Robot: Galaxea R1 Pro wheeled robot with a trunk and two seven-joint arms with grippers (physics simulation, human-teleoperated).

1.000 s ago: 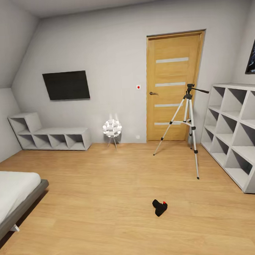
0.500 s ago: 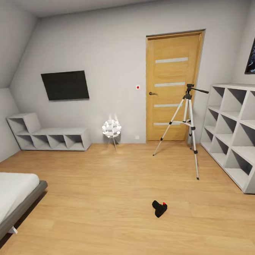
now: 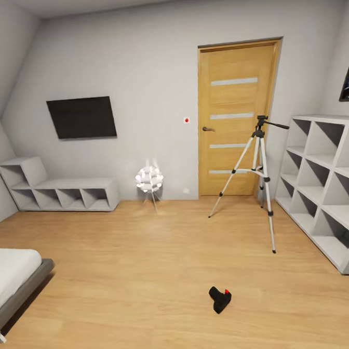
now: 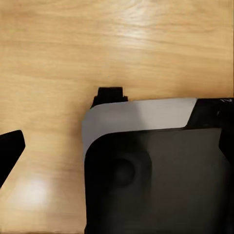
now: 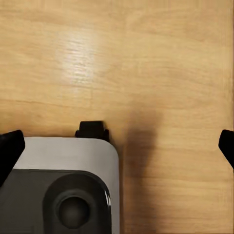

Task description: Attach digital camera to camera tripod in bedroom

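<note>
One digital camera (image 3: 220, 299) lies on the plank floor (image 3: 150, 280), well apart from the one camera tripod (image 3: 262, 179) standing between door (image 3: 236, 118) and cube shelves (image 3: 329, 184). Both pincers' fingertips sit wide apart, empty.

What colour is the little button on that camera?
Bright red, on the black digital camera; the head view shows it best.

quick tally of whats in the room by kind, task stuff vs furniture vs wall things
Task things: 2, the digital camera on the floor and the camera tripod standing.
Shelf units: 2, low shelf and cube shelf.
Beds: 1, bed.
Lamps: 1, floor lamp.
Wall screens: 1, TV.
Doors: 1, door.
Wall pictures: 1, framed picture.
Total: 9
</note>
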